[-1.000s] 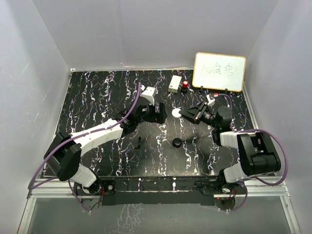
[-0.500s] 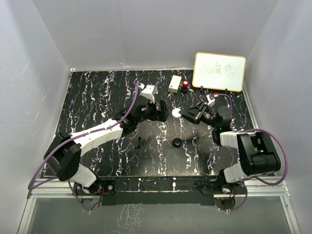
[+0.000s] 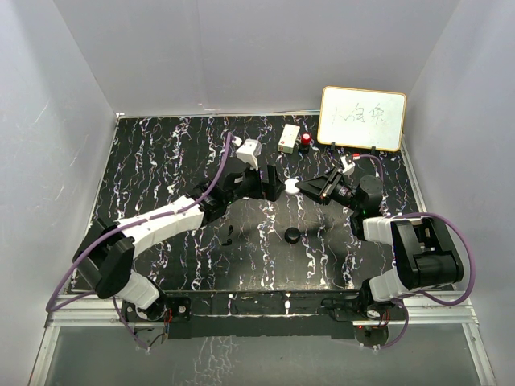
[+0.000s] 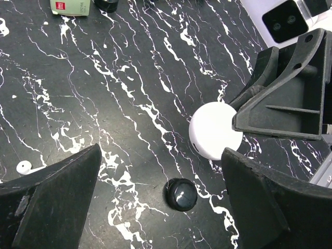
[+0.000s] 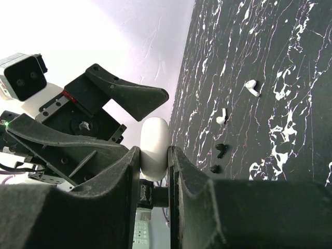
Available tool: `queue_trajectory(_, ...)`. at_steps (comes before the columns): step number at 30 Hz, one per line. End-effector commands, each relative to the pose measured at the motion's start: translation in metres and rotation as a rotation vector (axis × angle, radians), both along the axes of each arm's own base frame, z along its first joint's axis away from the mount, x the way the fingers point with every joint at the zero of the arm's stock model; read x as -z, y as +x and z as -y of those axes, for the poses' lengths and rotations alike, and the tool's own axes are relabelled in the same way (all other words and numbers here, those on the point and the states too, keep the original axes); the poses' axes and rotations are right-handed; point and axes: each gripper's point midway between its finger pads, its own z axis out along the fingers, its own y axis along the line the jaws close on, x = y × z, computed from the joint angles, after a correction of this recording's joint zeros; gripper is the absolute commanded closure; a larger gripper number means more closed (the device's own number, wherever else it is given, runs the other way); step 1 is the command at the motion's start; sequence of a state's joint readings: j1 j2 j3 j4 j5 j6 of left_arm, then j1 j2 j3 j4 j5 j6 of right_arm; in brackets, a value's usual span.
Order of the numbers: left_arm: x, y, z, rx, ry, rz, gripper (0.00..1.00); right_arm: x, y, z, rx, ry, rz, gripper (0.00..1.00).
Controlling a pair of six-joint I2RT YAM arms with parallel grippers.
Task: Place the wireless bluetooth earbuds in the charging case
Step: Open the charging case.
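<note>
My right gripper (image 5: 154, 155) is shut on the white rounded charging case (image 5: 154, 142), holding it above the table at centre (image 3: 289, 187). My left gripper (image 3: 273, 186) hangs open just left of the case, its fingers wide apart with nothing between them. From the left wrist the case (image 4: 215, 129) shows beside the right gripper's fingers (image 4: 280, 104). Two tiny black earbuds (image 5: 221, 150) (image 5: 215, 168) lie side by side on the black marbled table, also seen as a dark speck (image 3: 229, 235) left of centre.
A black round puck (image 3: 292, 235) (image 4: 180, 194) lies below the grippers. Two white earbuds (image 5: 251, 87) (image 5: 222, 116) lie loose on the table. At the back stand a whiteboard (image 3: 362, 118), a small white box (image 3: 289, 137) and a red object (image 3: 306, 141).
My left gripper has moved right, closing in on the held case. The right arm and case have stayed put.
</note>
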State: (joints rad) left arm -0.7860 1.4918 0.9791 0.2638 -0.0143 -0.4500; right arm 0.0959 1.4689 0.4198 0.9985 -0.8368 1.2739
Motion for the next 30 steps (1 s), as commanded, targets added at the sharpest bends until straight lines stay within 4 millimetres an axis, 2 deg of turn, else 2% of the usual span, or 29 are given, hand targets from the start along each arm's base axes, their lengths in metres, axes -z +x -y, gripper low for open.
queue_trajectory(1,-0.028,0.003,0.013,0.020,-0.061,0.048,0.01,-0.019,0.004,0.001,0.008,0.001,0.102,1.00)
queue_trajectory(16,0.008,0.007,0.012,-0.005,-0.002,-0.009,0.01,-0.031,0.000,0.000,-0.006,0.037,0.122,1.00)
queue_trajectory(25,0.022,0.011,0.015,-0.013,0.019,-0.029,0.01,-0.035,-0.003,-0.001,-0.020,0.060,0.123,1.00)
queue_trajectory(28,0.028,0.012,0.010,-0.037,0.040,-0.040,0.01,-0.038,-0.003,-0.001,-0.021,0.068,0.126,1.00)
queue_trajectory(30,0.033,0.015,-0.001,-0.081,0.076,-0.043,0.01,-0.038,-0.003,-0.001,-0.019,0.070,0.124,1.00)
